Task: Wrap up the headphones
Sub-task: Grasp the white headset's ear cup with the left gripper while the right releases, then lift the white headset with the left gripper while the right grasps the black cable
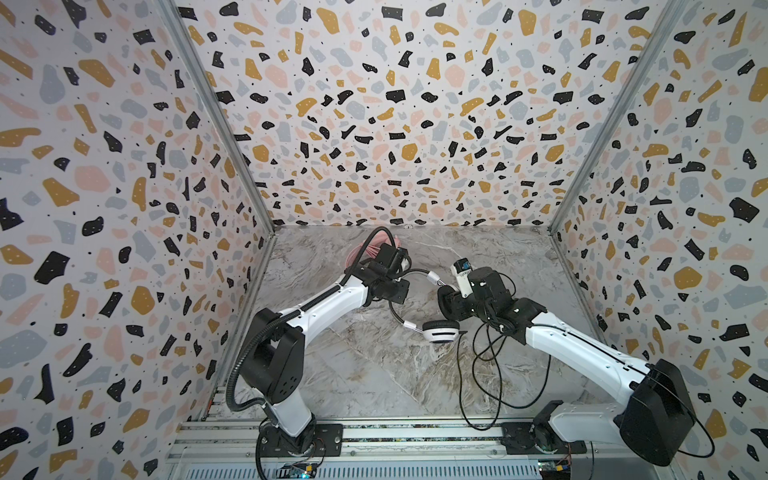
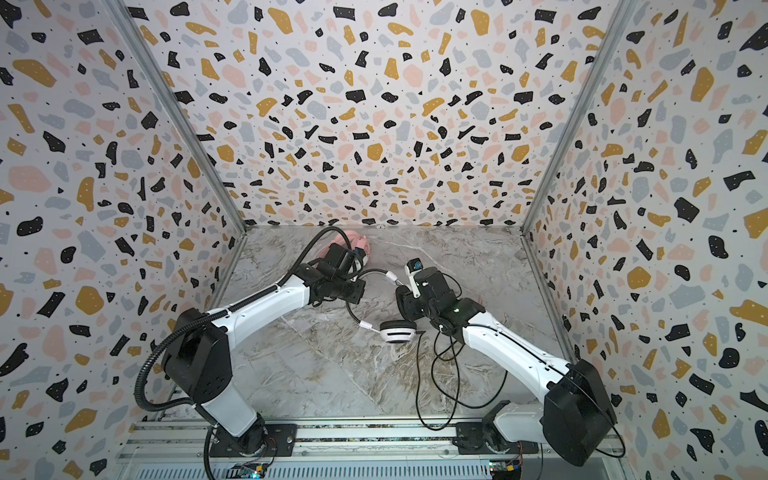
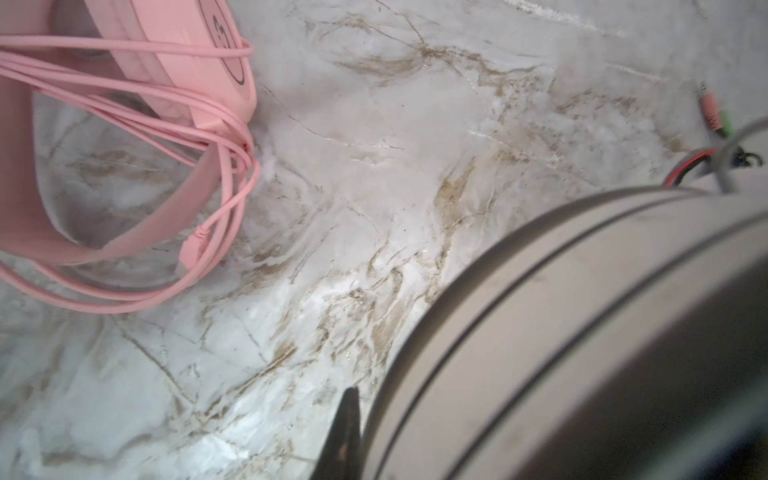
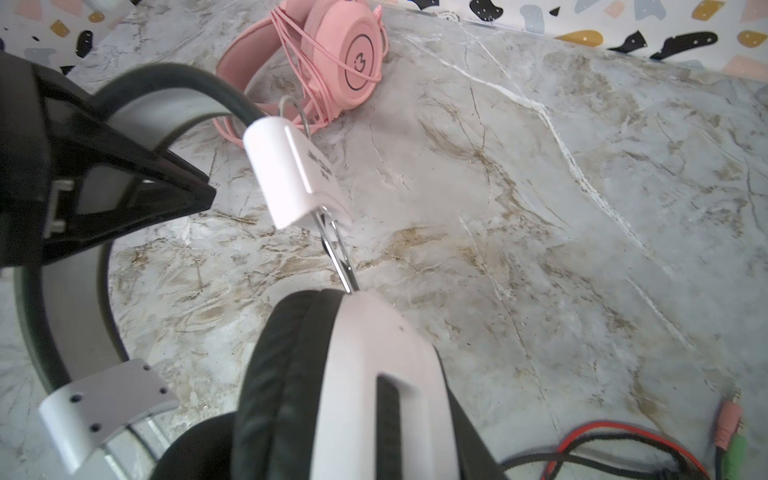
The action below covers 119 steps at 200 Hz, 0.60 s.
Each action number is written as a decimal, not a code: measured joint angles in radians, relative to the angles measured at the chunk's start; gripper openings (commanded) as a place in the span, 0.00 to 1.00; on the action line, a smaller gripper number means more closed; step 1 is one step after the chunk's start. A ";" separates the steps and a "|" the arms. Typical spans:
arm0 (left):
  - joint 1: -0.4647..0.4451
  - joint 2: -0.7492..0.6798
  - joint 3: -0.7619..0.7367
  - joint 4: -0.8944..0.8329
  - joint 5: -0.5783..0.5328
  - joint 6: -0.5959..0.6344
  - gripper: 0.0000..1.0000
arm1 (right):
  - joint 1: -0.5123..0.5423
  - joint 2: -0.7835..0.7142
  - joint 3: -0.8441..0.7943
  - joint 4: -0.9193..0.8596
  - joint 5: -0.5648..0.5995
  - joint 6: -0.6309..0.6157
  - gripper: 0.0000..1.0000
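Note:
The white-and-black headphones are held between both arms at mid-table. My left gripper [image 1: 401,291] is shut on their grey-and-black headband [image 3: 582,332]; one black finger [image 3: 347,432] shows beside the band. My right gripper [image 1: 446,301] is shut on one ear cup [image 4: 365,395], black pad and white shell between the jaws. The other ear cup [image 1: 440,331] hangs above the marble. Their black cable [image 1: 461,374] trails loose toward the front, and its pink and green plugs [image 4: 729,432] lie on the table. The pink headphones [image 4: 353,54], cable wound around them, lie at the back behind the left arm.
Patterned walls close in the marble tabletop [image 1: 374,374] on three sides. An aluminium rail [image 1: 395,436] with both arm bases runs along the front edge. The left arm's black hose [image 1: 237,374] loops at the left.

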 measured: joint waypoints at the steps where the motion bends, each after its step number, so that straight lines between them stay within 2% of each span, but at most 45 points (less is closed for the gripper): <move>1: 0.000 0.000 0.000 -0.001 -0.001 0.002 0.00 | 0.002 0.000 0.001 0.000 0.000 -0.002 0.43; 17: 0.002 0.000 -0.003 -0.017 -0.002 0.005 0.00 | 0.008 0.000 0.001 0.001 -0.014 0.001 0.61; 43: 0.032 0.000 -0.017 0.002 0.005 0.004 0.00 | 0.008 -0.020 0.002 0.013 -0.064 0.012 0.73; 72: 0.105 -0.011 -0.036 0.014 0.051 0.000 0.00 | -0.020 -0.112 -0.001 0.039 -0.122 0.016 0.77; 91: 0.160 -0.036 -0.056 0.032 0.074 -0.015 0.00 | -0.093 -0.209 -0.031 0.079 -0.161 0.023 0.78; 119: 0.249 -0.089 -0.082 0.082 0.143 -0.047 0.00 | -0.216 -0.311 -0.171 0.153 -0.236 0.031 0.78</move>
